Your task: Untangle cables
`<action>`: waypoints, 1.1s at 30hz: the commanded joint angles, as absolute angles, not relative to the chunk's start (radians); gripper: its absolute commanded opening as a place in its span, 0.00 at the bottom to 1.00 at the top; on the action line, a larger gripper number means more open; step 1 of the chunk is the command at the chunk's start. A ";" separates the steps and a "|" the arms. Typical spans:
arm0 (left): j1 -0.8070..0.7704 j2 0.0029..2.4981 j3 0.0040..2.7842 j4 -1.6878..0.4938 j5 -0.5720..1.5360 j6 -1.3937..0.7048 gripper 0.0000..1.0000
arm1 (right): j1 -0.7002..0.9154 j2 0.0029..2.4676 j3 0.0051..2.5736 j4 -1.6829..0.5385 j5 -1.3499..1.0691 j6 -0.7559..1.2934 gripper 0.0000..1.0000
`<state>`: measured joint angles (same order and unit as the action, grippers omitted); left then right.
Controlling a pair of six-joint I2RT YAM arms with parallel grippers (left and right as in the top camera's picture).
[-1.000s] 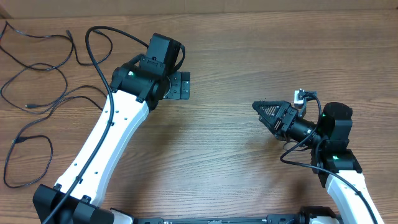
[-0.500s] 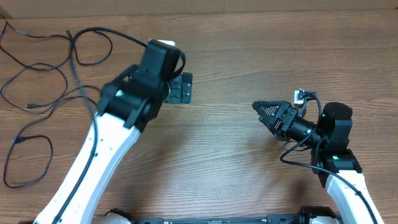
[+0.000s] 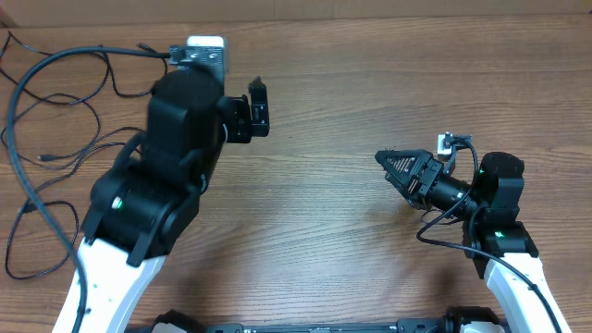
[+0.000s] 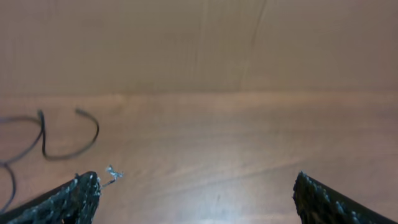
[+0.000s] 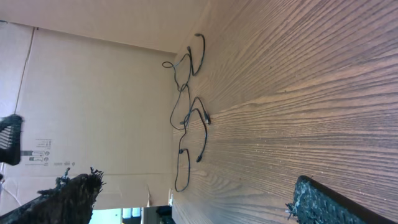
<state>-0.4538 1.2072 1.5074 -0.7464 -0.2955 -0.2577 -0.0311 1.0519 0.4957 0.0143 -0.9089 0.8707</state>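
Observation:
Several thin black cables (image 3: 55, 161) lie spread in loose loops on the wooden table at the far left, partly hidden behind my raised left arm. My left gripper (image 3: 257, 109) hangs high over the table's back middle, to the right of them, open and holding nothing. In the left wrist view its gripper (image 4: 196, 196) frames bare wood, with one cable end (image 4: 68, 140) curling at the left. My right gripper (image 3: 388, 159) points left from the right side, open and empty. In the right wrist view its gripper (image 5: 196, 196) looks across the table at the distant cables (image 5: 186, 106).
A cardboard wall (image 4: 199, 43) stands along the table's far edge. The left arm's thicker black cable (image 3: 13, 120) arcs over the thin cords at the left. Bare wood lies between the two grippers.
My left arm has risen toward the camera almost straight up, carrying its gripper higher above the table. The right arm and the cables have not moved.

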 commanded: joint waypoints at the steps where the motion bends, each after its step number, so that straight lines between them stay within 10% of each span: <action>1: -0.424 1.135 1.421 -0.645 -0.297 -0.226 1.00 | -0.032 1.045 0.504 0.020 -0.905 0.862 1.00; 19: -0.167 0.505 0.446 0.478 -0.007 -0.210 0.99 | -0.032 1.045 0.504 0.020 -0.905 0.862 1.00; 33: -0.019 0.091 0.059 0.459 -0.007 -0.202 1.00 | -0.032 1.045 0.504 0.020 -0.905 0.862 1.00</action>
<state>-0.0360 0.1467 0.1154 0.4652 -0.0181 -0.2279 -0.0311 1.0519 0.4957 0.0147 -0.9092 0.8700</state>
